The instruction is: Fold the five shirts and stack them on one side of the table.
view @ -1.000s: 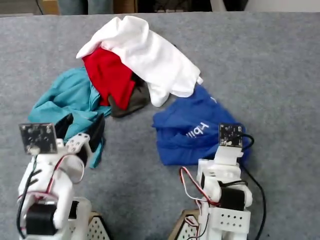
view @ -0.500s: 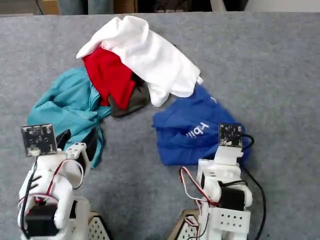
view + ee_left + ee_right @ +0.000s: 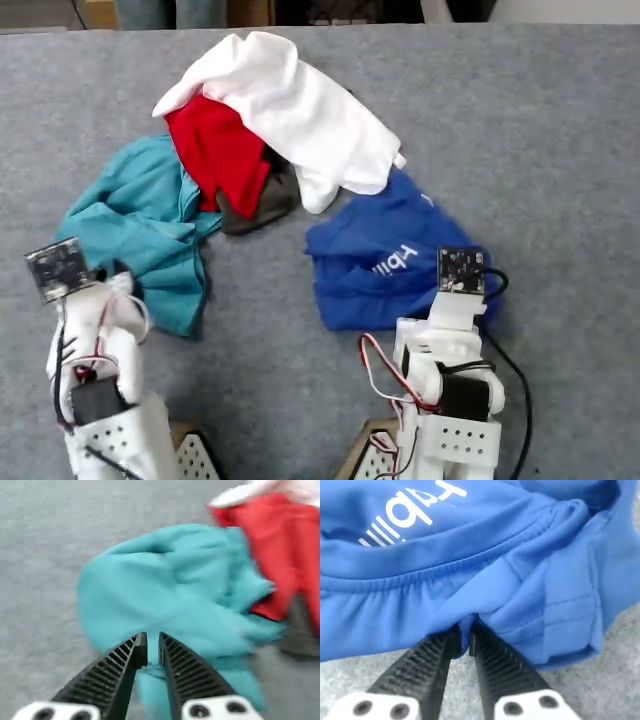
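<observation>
Fingers [image 3: 120, 670] of the left gripper [image 3: 152, 645] sit almost pressed together, a thin slit between them, above the near edge of the teal shirt [image 3: 165, 585]; whether any hem is caught there I cannot tell. That shirt lies crumpled on the table [image 3: 40, 540], its far side touching the red shirt [image 3: 285, 545]. On the right wrist view, the right gripper [image 3: 465, 632] pinches a ridge of the blue shirt [image 3: 470, 555] near its seam, fingers [image 3: 495, 665] closed on the cloth. From above, all five shirts are loose and unfolded: the white shirt [image 3: 300, 100] is draped over the red one, the dark shirt [image 3: 265, 205] peeks out beneath them, teal lies in front of the left arm and blue in front of the right. I judge the task barely begun, at the stage of pulling one shirt clear. Next, the teal shirt needs drawing away from the red one and spreading flat, likely with both grippers.
</observation>
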